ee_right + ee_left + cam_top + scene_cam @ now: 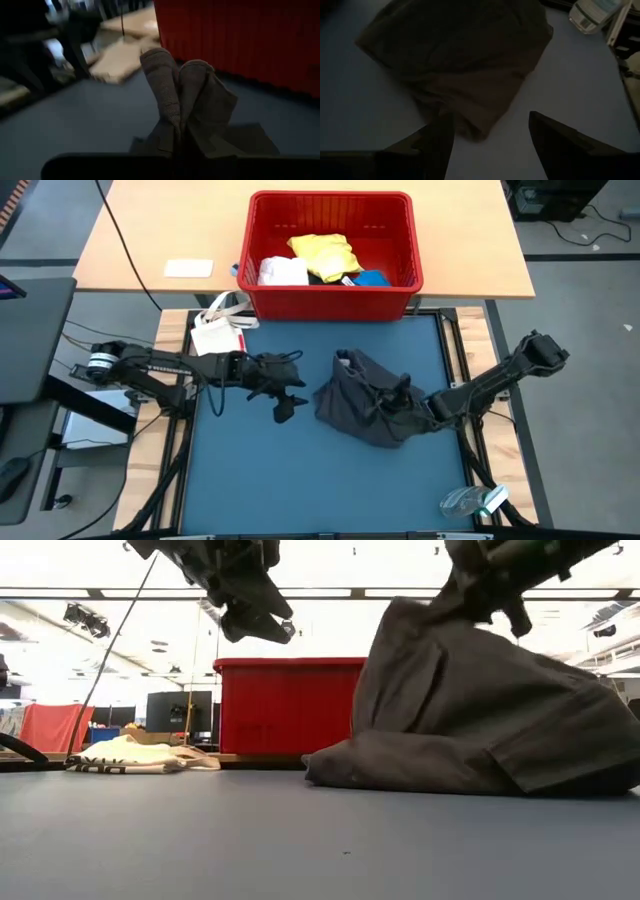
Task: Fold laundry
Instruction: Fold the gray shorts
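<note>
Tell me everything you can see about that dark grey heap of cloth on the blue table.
The dark grey garment is soft, woven-looking cloth, crumpled and unfolded, lying on the blue mat in front of the red basket. The right gripper is shut on a bunched fold, lifting it into a peak. The open left gripper hangs beside it, apart.

A dark grey garment (365,402) is seen bunched on the blue mat (250,480) — the right gripper (400,392) is clamped on its cloth. The left gripper (287,402) is held apart, just beside it, fingers spread. A red basket (330,300) of laundry is set behind — yellow, white and blue pieces inside.
</note>
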